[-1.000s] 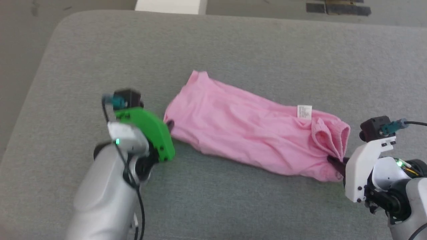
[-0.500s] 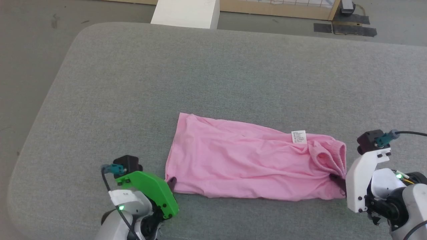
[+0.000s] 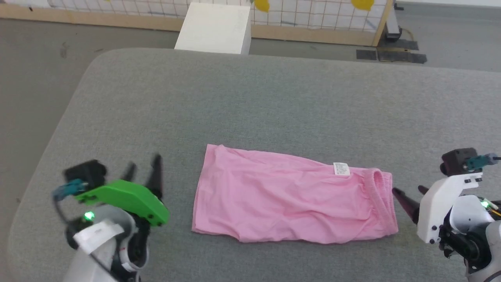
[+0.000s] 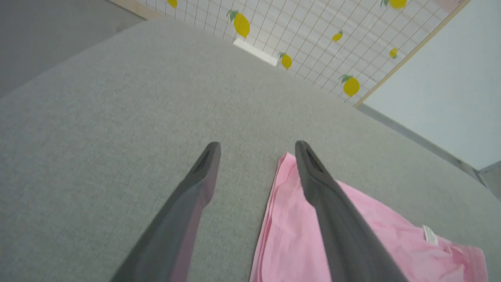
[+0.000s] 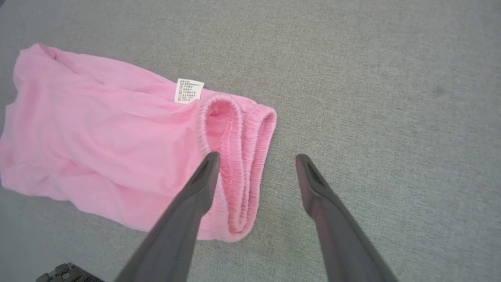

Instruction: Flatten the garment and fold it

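Stretching left to right between my open, empty jaws, the garment (image 3: 293, 196) points its waistband (image 3: 380, 203) toward the nearer right jaws.

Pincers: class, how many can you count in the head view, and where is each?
2. The left pincer, open, is left of the pink shorts; the right pincer, open, is right of them, by the elastic end.

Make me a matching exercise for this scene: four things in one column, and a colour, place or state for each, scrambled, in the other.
1. shorts
2. label
3. left hand
4. box

A. white, on the floor beyond the table
B. open, off the shorts' left end
C. pink, spread on the table
D. small, white, at the shorts' far edge

Pairs: 1-C, 2-D, 3-B, 4-A
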{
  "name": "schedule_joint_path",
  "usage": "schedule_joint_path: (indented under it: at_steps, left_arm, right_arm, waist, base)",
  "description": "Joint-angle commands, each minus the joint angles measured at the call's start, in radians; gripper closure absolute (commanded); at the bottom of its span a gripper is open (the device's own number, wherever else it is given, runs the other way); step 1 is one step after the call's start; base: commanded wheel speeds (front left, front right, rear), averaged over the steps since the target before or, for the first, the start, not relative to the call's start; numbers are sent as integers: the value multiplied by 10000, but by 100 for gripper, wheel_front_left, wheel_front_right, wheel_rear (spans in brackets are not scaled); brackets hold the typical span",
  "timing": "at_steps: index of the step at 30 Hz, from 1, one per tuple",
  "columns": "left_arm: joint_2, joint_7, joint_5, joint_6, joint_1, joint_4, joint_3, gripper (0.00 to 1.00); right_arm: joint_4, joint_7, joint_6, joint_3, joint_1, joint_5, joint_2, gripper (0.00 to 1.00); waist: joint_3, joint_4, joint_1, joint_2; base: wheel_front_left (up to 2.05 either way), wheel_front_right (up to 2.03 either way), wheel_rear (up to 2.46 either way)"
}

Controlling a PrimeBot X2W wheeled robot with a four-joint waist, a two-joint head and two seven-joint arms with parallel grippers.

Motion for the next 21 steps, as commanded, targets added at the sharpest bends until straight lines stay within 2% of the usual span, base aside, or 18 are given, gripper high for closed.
schedule_joint_path:
  at_steps: [1,2,6,9,15,21]
  left_arm:
    - [102,-755,277,-229,49,-219,145,0]
    - [353,-2508,1034,-711,105,-399,183,0]
    - [390,-4160,1752,-1043,191,-281,184,0]
    - [285,-4469,2122,-1177,223,-263,350,0]
    - [-416,-4534,2877,-1428,477,-816,921,0]
    - [-852,-4536,3248,-1761,594,-816,1241,0]
  right_arm:
    - [-79,-181,-15,-131,166,-152,210,0]
    - [-105,-458,-15,-258,224,-427,605,0]
    - [69,-562,-15,-93,216,-696,1003,0]
    - [369,-600,-15,-58,64,-989,1175,0]
    - [1271,-585,-15,-396,-455,-1902,1422,0]
    - [1814,-577,-15,-309,-827,-1996,1552,0]
  waist:
    - [-30,-79,0,0]
    - [113,-141,0,0]
    - [364,-170,0,0]
    - [606,-182,0,0]
    - [1069,-80,0,0]
    - [1325,14,0,0]
  base:
    - [0,0,0]
    - [0,0,0]
    - [0,0,0]
    - [0,0,0]
    - [0,0,0]
    - [0,0,0]
